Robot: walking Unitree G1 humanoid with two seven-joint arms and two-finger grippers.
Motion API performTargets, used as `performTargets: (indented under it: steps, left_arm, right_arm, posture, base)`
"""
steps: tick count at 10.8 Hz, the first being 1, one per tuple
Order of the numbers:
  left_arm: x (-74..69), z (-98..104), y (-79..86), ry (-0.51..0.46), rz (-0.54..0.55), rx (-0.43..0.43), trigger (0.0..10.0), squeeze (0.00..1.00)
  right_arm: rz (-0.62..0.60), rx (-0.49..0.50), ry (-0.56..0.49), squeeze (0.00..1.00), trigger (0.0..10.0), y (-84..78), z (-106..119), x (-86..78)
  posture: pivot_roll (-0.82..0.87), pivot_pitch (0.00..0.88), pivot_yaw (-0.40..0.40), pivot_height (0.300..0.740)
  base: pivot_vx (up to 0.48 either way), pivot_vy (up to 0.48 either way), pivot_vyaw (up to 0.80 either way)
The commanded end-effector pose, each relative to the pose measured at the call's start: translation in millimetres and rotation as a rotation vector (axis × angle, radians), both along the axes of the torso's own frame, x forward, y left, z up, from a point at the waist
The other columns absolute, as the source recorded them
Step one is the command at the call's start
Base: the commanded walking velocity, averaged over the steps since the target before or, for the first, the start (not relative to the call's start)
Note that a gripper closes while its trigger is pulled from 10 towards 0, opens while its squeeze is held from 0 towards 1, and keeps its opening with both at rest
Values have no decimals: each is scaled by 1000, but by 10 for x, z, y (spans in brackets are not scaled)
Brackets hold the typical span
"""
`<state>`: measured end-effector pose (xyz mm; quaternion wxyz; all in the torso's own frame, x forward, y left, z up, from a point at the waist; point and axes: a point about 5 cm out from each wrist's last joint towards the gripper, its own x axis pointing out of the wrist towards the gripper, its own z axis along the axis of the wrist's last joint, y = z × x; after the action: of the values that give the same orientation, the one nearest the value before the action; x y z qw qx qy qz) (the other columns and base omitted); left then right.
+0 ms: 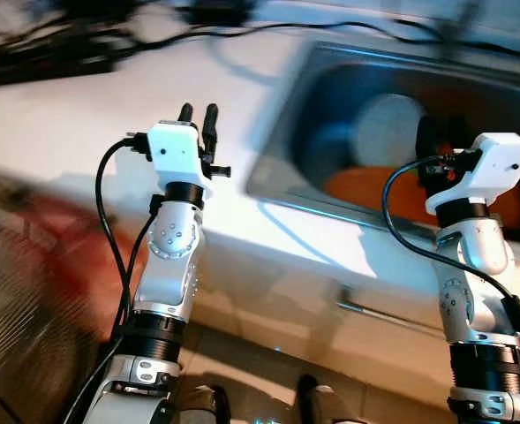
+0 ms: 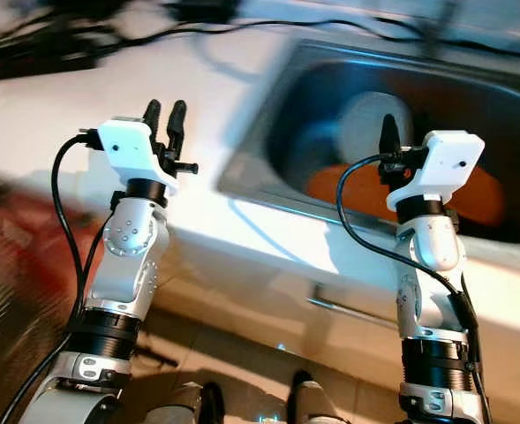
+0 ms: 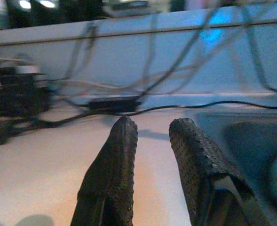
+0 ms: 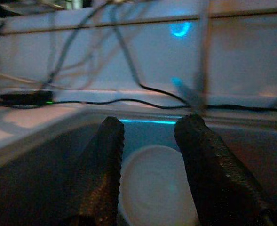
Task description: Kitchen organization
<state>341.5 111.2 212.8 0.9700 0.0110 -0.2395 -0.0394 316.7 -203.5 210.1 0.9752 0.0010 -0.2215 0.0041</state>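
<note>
The robot stands at a white counter (image 1: 83, 124) with a steel sink (image 1: 282, 141) set into it on its right. In the sink lie a white plate (image 4: 152, 188), leaning toward the back, and an orange dish (image 1: 365, 187) just in front of it, the 2 touching or overlapping; the blur hides which. The right gripper (image 4: 150, 155) hovers over the sink's near edge, its 2 fingers (image 4: 103, 174) a narrow gap apart and holding nothing, aimed at the plate. The left gripper (image 3: 150, 146) is raised over the counter beside the sink, also narrowly parted and empty, pointing toward cables (image 3: 110, 106) along the back wall. The step in hand looks like moving the whole body into place at the sink. To grasp the plate later, the right gripper should probably open wider before descending, come down at the plate's upper rim rather than its flat face, and pinch the rim with 1 finger on each side. The plate may slide on the steel or knock the dish, so a slow approach would be wise.
</note>
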Motion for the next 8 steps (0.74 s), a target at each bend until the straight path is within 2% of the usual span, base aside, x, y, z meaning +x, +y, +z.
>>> performTargets:
  steps: [1,6,8]
  left_arm:
    - [-27,9,-9,-6,4,9,10000,0]
    - [-41,6,-19,-4,8,4,10000,0]
    - [-43,6,-19,-4,9,3,10000,0]
  right_arm:
    - [-6,10,4,0,10000,-12,-43,-17]
    - [19,13,8,0,10000,13,-58,-12]
    - [22,12,13,0,10000,16,-61,-11]
  posture:
    - [-33,168,44,740]
    - [-31,171,41,740]
    - [-31,171,41,740]
  base:
    - [0,0,-800]
    - [0,0,-800]
    - [0,0,-550]
